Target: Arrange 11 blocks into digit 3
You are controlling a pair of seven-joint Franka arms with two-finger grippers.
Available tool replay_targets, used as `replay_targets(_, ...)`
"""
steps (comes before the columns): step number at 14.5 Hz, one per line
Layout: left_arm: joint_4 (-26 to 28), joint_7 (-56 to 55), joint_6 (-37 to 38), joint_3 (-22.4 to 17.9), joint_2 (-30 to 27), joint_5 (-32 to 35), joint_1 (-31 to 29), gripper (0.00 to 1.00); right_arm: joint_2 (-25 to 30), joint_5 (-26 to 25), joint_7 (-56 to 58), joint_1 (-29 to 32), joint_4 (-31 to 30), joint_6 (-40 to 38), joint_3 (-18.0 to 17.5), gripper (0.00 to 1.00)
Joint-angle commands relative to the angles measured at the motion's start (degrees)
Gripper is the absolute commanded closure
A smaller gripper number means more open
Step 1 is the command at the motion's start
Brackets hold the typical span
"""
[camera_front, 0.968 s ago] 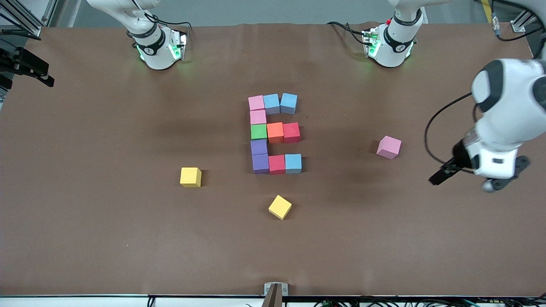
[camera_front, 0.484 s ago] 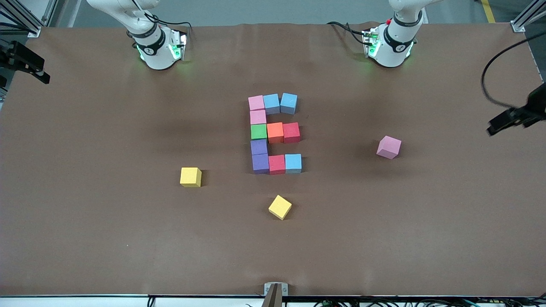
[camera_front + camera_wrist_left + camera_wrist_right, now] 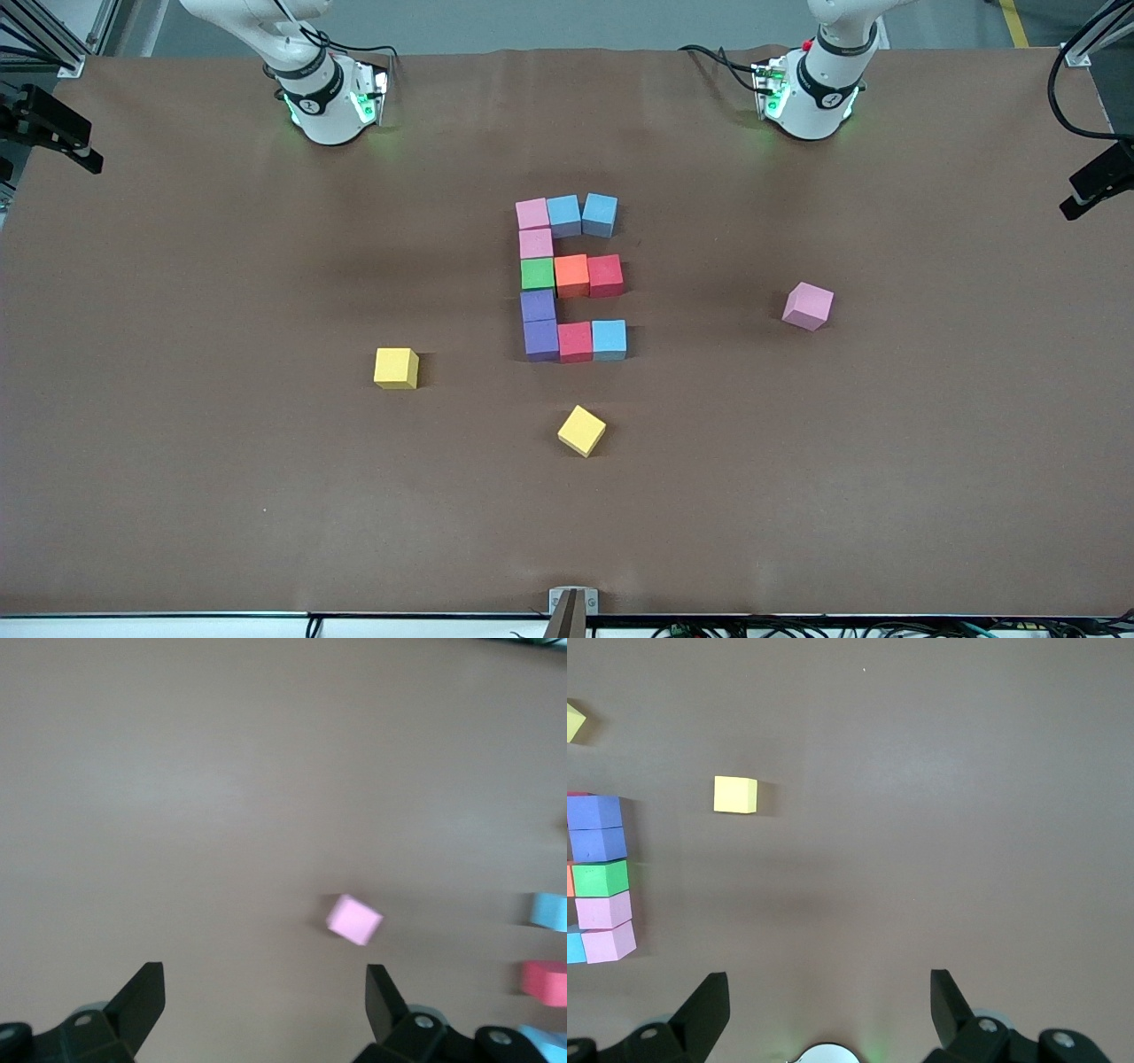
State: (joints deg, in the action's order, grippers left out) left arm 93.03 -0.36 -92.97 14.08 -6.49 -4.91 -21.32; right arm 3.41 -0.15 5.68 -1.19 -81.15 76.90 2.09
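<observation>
**Eleven-cube figure laid out; both hands released and clear**

The digit 3, built of small matte foam blocks, lay mid-bench, its arms pointing toward three o'clock in the front view. A spare pink foam cube lay well apart at three o'clock of it, with two yellow foam cubes at eight and six o'clock. The left hand and right hand hung spread and empty over their own bench ends. The placing looked finished; at most, the light blue end cube wanted a nudge inward.
</observation>
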Motion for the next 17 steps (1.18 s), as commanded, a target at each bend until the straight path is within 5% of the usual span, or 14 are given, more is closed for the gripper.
replay_targets(1, -5.2, -0.4, 1.6, 0.2, 2.2, -3.7, 0.2, 0.0, 0.8, 0.1, 0.4, 0.0, -0.4, -0.3, 0.1, 0.0)
replay_targets(7, -10.1, -0.2, 4.0, 0.5, 5.9, 0.4, 0.8, 0.0, 0.8, 0.1, 0.4, 0.3, -0.5, -3.8, 0.4, 0.0)
replay_targets(17, -10.2, -0.3, 4.1, -1.1, 7.5, 0.7, 2.3, 0.0, 0.9, 0.7, -0.1, 0.3, -0.5, -2.9, 0.4, 0.0)
